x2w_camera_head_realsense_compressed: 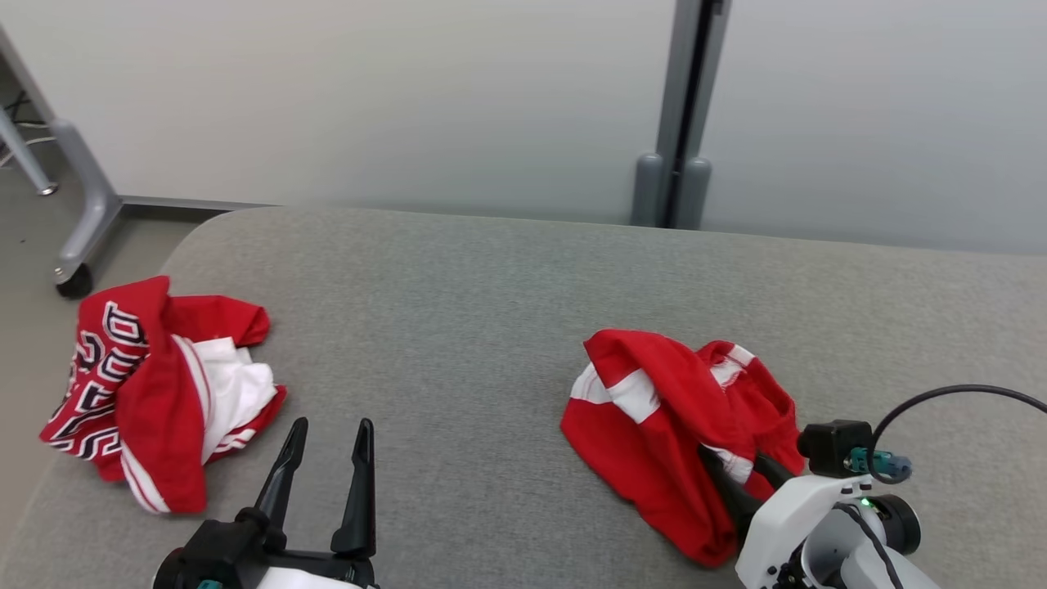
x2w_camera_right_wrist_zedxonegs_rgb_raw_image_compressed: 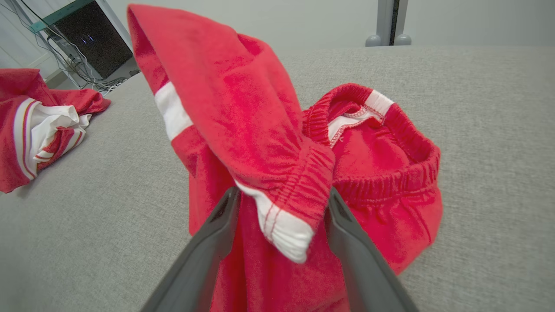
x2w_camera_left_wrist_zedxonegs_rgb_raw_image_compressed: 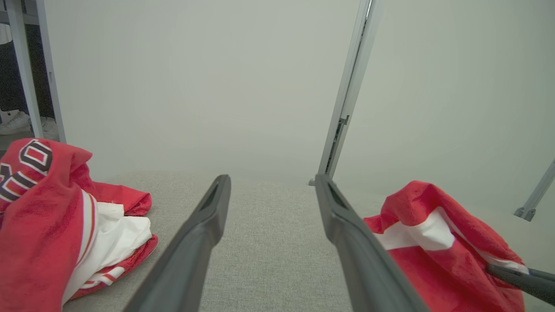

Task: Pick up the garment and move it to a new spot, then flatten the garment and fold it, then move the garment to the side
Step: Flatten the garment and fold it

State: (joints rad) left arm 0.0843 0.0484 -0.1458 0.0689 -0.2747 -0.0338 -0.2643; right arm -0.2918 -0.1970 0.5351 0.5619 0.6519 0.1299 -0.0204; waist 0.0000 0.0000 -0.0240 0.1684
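The garment [x2w_camera_head_realsense_compressed: 155, 393], a red jersey with white sleeves and black white-outlined letters, lies crumpled at the left end of the grey table [x2w_camera_head_realsense_compressed: 491, 327]; it also shows in the wrist views [x2w_camera_left_wrist_zedxonegs_rgb_raw_image_compressed: 43, 216] [x2w_camera_right_wrist_zedxonegs_rgb_raw_image_compressed: 26, 125]. My left gripper [x2w_camera_head_realsense_compressed: 331, 425] [x2w_camera_left_wrist_zedxonegs_rgb_raw_image_compressed: 272, 180] stands open and empty just right of it, above bare table. A second red-and-white bundle [x2w_camera_head_realsense_compressed: 654, 425] [x2w_camera_left_wrist_zedxonegs_rgb_raw_image_compressed: 433, 260] [x2w_camera_right_wrist_zedxonegs_rgb_raw_image_compressed: 243, 108] with an elastic waistband lies at the right. My right gripper [x2w_camera_head_realsense_compressed: 734, 458] [x2w_camera_right_wrist_zedxonegs_rgb_raw_image_compressed: 282, 193] straddles a raised fold of that waistband, fingers wide apart on either side of it.
The table's left edge curves round close beside the garment, with floor and a wheeled grey frame leg [x2w_camera_head_realsense_compressed: 78, 270] beyond. A grey post [x2w_camera_head_realsense_compressed: 675, 164] stands behind the table's far edge. A dark box with cables [x2w_camera_right_wrist_zedxonegs_rgb_raw_image_compressed: 95, 39] sits on the floor far left.
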